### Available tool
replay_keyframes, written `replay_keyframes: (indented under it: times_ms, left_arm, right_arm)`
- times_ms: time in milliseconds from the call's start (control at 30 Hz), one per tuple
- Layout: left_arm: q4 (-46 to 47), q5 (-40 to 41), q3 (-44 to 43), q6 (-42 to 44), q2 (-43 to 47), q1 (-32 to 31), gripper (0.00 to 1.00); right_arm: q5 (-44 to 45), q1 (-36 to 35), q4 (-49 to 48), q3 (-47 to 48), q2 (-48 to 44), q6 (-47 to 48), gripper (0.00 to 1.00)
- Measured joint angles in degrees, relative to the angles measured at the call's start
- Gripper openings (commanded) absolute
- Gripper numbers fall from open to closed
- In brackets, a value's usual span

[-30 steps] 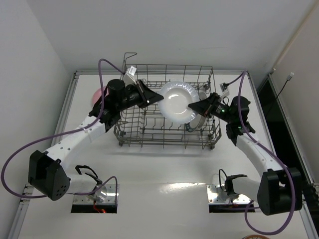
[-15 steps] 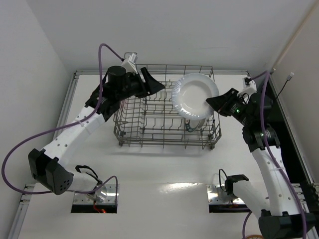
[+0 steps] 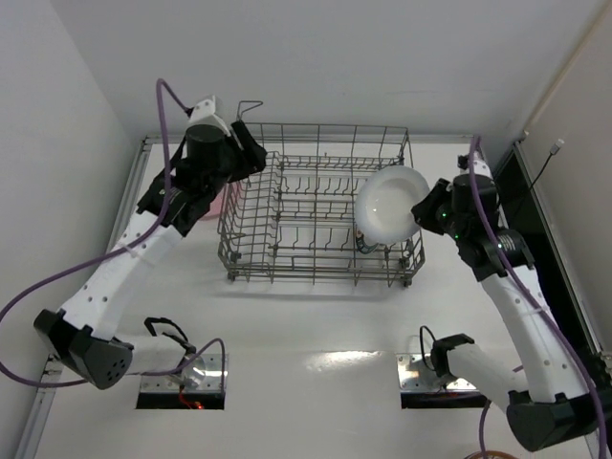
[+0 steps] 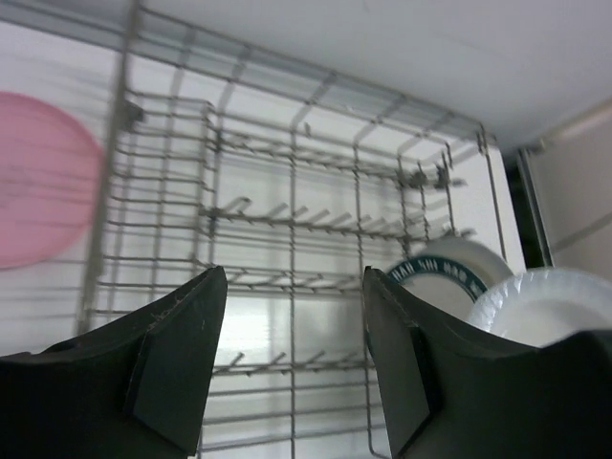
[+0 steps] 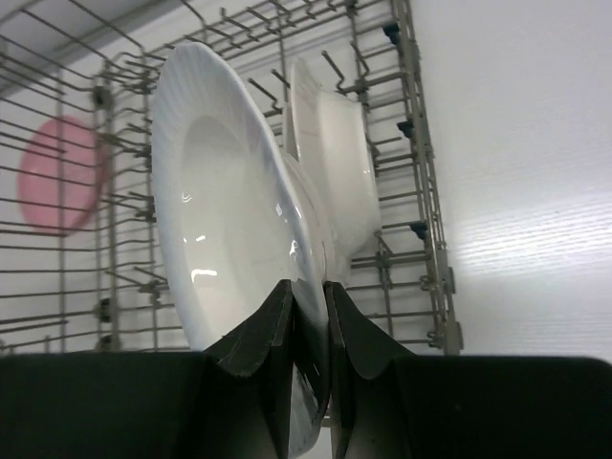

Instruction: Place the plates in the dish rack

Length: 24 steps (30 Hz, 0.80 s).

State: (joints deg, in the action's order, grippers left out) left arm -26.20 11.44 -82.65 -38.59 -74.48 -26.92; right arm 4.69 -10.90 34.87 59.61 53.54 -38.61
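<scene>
My right gripper (image 3: 421, 208) (image 5: 308, 287) is shut on the rim of the plain white plate (image 3: 390, 203) (image 5: 225, 220). It holds the plate tilted, face up, above the right end of the dish rack (image 3: 320, 277) (image 5: 421, 172). A blue-rimmed plate (image 4: 449, 277) (image 3: 368, 244) (image 5: 339, 172) stands among the tines just behind it. My left gripper (image 3: 251, 158) (image 4: 292, 277) is open and holds nothing, hanging over the rack's back left corner. The pink plate (image 4: 38, 182) (image 3: 227, 199) (image 5: 62, 172) lies flat on the table left of the rack.
The rack has a raised wire loop (image 3: 251, 105) at its back left corner. White walls enclose the table at the left and back. A dark gap (image 3: 512, 186) runs along the table's right edge. Purple cables trail from both arms.
My left gripper has opened, let go of the white plate and drawn back to the rack's left corner. The right arm has carried the plate rightward and kept it face up.
</scene>
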Motion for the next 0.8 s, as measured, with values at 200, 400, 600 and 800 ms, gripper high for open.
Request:
replay_keyframes:
  times_ms: [200,400,600,800]
  left_arm:
    - [-1.3,14.2,2.0,-0.9,7.6,0.0,0.56]
    - [-1.5,21.2,5.3,-1.1,9.1,0.0,0.56]
    - [-2.1,25.1,6.3,-1.4,8.4,-1.3,0.58]
    - [-2.1,27.6,6.3,-1.5,8.5,-2.9,0.61]
  right_arm:
    - [13.9,-11.7,5.9,6.7,9.0,0.9,0.00]
    - [27.4,-20.4,11.8,16.8,18.0,0.5,0.00]
    - [38.7,-24.1,16.7,23.3,25.1,-0.6,0.00]
    - [43.1,-25.9,18.2,25.4,30.4,-0.3,0.00]
